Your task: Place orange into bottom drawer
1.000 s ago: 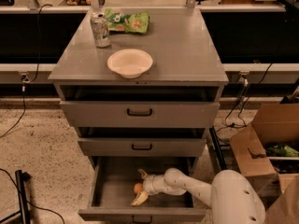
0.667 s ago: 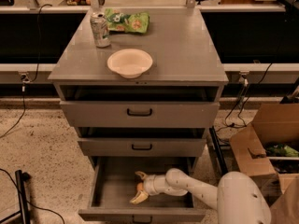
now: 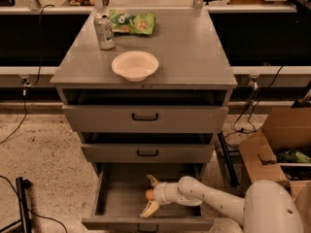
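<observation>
The bottom drawer [image 3: 116, 198] is pulled open, below two upper grey drawers that stand slightly ajar. My gripper [image 3: 147, 196] reaches into it from the right, low over the drawer floor. Its two pale fingers [image 3: 148, 209] are spread wide apart. The small orange [image 3: 150, 194] lies between them, close to the palm. The fingertips do not close around it. I cannot tell whether the orange rests on the drawer floor.
On the cabinet top stand a white bowl [image 3: 135, 65], a soda can [image 3: 104, 31] and a green chip bag [image 3: 132, 22]. A cardboard box [image 3: 279, 144] stands on the floor at the right. Cables run over the floor at the left.
The gripper stays in the bottom drawer with the orange between its fingers, shifted only slightly. The robot's white body at the lower right has moved to the right.
</observation>
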Action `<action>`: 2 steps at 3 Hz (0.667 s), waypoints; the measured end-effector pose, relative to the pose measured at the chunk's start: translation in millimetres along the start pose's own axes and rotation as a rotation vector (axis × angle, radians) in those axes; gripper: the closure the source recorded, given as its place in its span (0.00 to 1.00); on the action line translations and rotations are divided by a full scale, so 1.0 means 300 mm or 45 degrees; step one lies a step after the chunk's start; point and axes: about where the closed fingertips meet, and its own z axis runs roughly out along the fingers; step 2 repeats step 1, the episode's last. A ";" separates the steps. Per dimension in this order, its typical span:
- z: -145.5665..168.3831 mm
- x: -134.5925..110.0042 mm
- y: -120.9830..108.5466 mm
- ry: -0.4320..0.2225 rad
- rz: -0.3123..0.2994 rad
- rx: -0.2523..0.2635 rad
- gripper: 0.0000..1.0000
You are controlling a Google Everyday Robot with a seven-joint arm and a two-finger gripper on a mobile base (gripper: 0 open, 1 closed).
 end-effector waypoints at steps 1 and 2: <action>-0.078 -0.012 0.011 0.016 0.024 0.025 0.00; -0.078 -0.012 0.011 0.016 0.024 0.025 0.00</action>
